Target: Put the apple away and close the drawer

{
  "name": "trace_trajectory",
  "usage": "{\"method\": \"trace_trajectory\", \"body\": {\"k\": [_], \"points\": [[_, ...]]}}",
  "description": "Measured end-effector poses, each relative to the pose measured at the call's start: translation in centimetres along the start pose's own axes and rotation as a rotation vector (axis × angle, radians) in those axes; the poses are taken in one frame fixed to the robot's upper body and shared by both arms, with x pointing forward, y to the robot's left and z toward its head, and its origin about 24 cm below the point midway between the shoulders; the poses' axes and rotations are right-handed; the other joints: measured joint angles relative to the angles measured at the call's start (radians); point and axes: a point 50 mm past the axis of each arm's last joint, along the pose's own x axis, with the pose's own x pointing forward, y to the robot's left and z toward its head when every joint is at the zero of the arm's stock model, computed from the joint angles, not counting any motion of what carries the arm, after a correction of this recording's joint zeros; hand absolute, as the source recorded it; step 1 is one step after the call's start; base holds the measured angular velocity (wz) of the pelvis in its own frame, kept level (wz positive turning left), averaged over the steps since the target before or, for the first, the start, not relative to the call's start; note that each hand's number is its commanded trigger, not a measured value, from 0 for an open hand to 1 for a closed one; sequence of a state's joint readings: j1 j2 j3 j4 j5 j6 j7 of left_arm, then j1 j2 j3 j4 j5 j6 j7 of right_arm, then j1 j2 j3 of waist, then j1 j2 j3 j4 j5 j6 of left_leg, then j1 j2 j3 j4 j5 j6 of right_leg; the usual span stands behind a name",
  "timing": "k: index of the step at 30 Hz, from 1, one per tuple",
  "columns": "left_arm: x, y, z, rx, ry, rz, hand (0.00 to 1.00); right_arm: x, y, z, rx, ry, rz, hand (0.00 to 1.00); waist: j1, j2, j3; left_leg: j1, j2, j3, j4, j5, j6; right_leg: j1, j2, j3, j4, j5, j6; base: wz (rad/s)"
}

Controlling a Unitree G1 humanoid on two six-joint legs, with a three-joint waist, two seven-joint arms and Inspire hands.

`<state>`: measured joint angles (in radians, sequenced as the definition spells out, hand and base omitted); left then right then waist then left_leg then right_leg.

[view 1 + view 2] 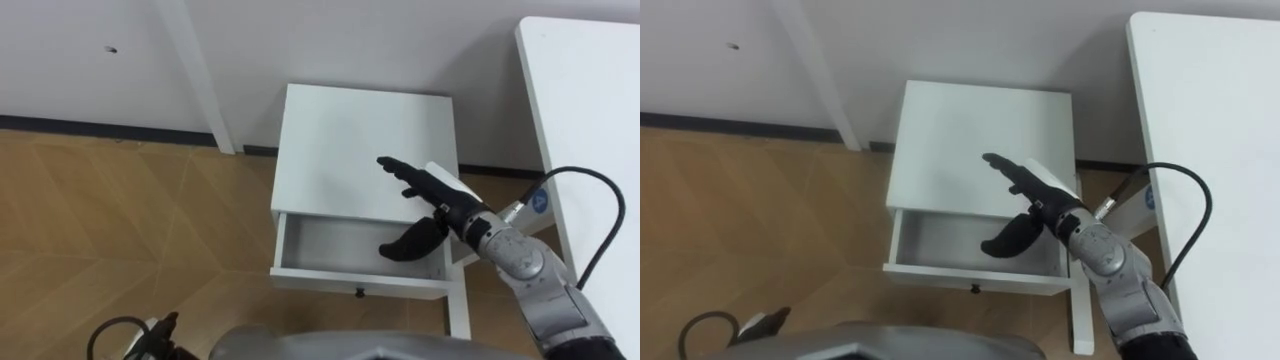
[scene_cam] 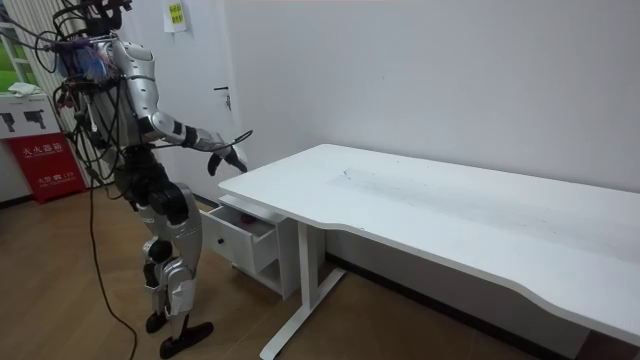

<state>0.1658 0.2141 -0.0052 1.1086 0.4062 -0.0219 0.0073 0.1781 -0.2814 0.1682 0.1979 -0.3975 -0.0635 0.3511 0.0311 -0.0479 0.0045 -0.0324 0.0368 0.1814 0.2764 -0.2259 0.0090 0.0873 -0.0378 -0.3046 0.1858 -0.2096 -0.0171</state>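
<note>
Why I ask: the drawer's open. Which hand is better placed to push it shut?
Right: its open hand hovers over the open drawer of the white cabinet, close to the drawer's front.

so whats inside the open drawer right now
The part of the drawer floor that shows is bare but for a red apple towards the back. The right robot hand hangs open above its right end and covers that corner, so what lies there cannot be seen.
</note>
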Motion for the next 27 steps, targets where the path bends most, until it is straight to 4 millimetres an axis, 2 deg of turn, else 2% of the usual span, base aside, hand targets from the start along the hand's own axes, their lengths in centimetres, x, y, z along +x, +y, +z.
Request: {"method": "trace_trajectory", "body": {"k": [10, 12, 15, 17, 18, 19, 20, 22, 23, 24, 25, 26, 27], "points": [[-0.1, -0.4, -0.4, -0.005, 0.013, -0.005, 0.0, -0.2, 1.1, -2.5, 0.057, 0.098, -0.007, 0.0, -0.006, -0.005, -0.0009, -0.009, -0.009, -0.009, 0.012, -0.004, 0.006, 0.0, -0.004, -0.004, 0.002, 0.0, 0.002, 0.02], [-0.2, -0.4, -0.6, -0.009, 0.017, 0.014, 0.0, -0.4, 1.7, -4.1, 0.112, 0.163, -0.021, 0.0, -0.008, -0.008, -0.0037, -0.009, -0.011, -0.008, 0.015, -0.006, 0.009, 0.002, -0.006, -0.006, 0.003, -0.001, 0.005, 0.0], [-0.2, -0.5, -1.0, -0.027, 0.033, 0.04, 0.0, -1.0, 2.2, -6.5, 0.204, 0.256, -0.086, 0.0, -0.011, -0.007, -0.0034, -0.006, -0.01, -0.009, 0.023, -0.009, 0.014, 0.011, -0.008, -0.007, 0.002, 0.0, 0.009, 0.03], [-0.4, -0.7, -1.9, -0.048, 0.062, 0.063, 0.0, -2.4, 2.9, -9.4, 0.269, 0.379, -0.146, 0.0, -0.023, -0.002, -0.003, 0.006, -0.012, -0.008, 0.026, -0.015, 0.022, 0.025, -0.014, -0.007, 0.004, 0.0, 0.017, 0.02], [-0.5, -0.9, -2.2, -0.069, 0.073, 0.073, 0.0, -3.4, 3.4, -11.0, 0.308, 0.453, -0.182, 0.0, -0.03, 0.005, -0.0072, 0.01, -0.014, -0.003, 0.028, -0.022, 0.028, 0.028, -0.019, -0.006, 0.008, -0.004, 0.022, -0.03], [-0.6, -1.1, -2.3, -0.08, 0.079, 0.074, 0.0, -4.0, 3.7, -11.7, 0.329, 0.486, -0.198, 0.0, -0.032, 0.009, -0.009, 0.012, -0.015, -0.001, 0.028, -0.024, 0.03, 0.026, -0.021, -0.004, 0.013, -0.005, 0.025, -0.1], [-0.6, -1.4, -2.6, -0.093, 0.095, 0.072, 0.0, -5.2, 4.2, -13.1, 0.365, 0.558, -0.231, 0.0, -0.035, 0.016, -0.0083, 0.016, -0.018, 0.007, 0.031, -0.028, 0.036, 0.018, -0.03, 0.002, 0.036, -0.011, 0.033, -0.09], [-0.7, -1.6, -2.9, -0.104, 0.111, 0.068, 0.0, -7.0, 5.1, -14.9, 0.404, 0.663, -0.261, 0.0, -0.056, 0.025, -0.0082, 0.016, -0.025, 0.01, 0.045, -0.04, 0.048, -0.007, -0.048, 0.006, 0.109, -0.028, 0.045, -0.03], [-0.7, -1.6, -3.0, -0.109, 0.114, 0.07, 0.0, -8.0, 5.8, -15.8, 0.401, 0.732, -0.256, 0.0, -0.07, 0.027, -0.0053, 0.007, -0.032, 0.01, 0.065, -0.049, 0.058, -0.052, -0.069, 0.003, 0.207, -0.041, 0.054, 0.07], [-0.5, -1.4, -2.7, -0.111, 0.11, 0.07, 0.0, -8.9, 6.4, -16.6, 0.423, 0.793, -0.268, 0.0, -0.083, 0.039, -0.0044, -0.003, -0.031, 0.01, 0.087, -0.061, 0.07, -0.121, -0.092, 0.007, 0.351, -0.042, 0.054, 0.07], [-0.4, -1.3, -2.5, -0.112, 0.109, 0.072, 0.0, -9.2, 6.6, -16.9, 0.436, 0.817, -0.271, 0.0, -0.085, 0.045, -0.0044, -0.01, -0.037, 0.013, 0.099, -0.068, 0.078, -0.164, -0.113, 0.016, 0.432, -0.04, 0.054, 0.0], [-0.4, -0.9, -2.4, -0.126, 0.108, 0.079, 0.0, -10.3, 7.5, -17.5, 0.458, 0.877, -0.264, 0.0, -0.089, 0.04, -0.0038, -0.017, -0.053, 0.022, 0.123, -0.08, 0.092, -0.244, -0.15, 0.049, 0.584, -0.017, 0.061, -0.11], [-0.3, -0.7, -2.3, -0.131, 0.105, 0.084, 0.0, -11.2, 8.1, -18.0, 0.483, 0.92, -0.262, 0.0, -0.095, 0.047, -0.0076, -0.027, -0.058, 0.027, 0.156, -0.099, 0.106, -0.318, -0.175, 0.071, 0.705, 0.048, 0.06, -0.16]]}}
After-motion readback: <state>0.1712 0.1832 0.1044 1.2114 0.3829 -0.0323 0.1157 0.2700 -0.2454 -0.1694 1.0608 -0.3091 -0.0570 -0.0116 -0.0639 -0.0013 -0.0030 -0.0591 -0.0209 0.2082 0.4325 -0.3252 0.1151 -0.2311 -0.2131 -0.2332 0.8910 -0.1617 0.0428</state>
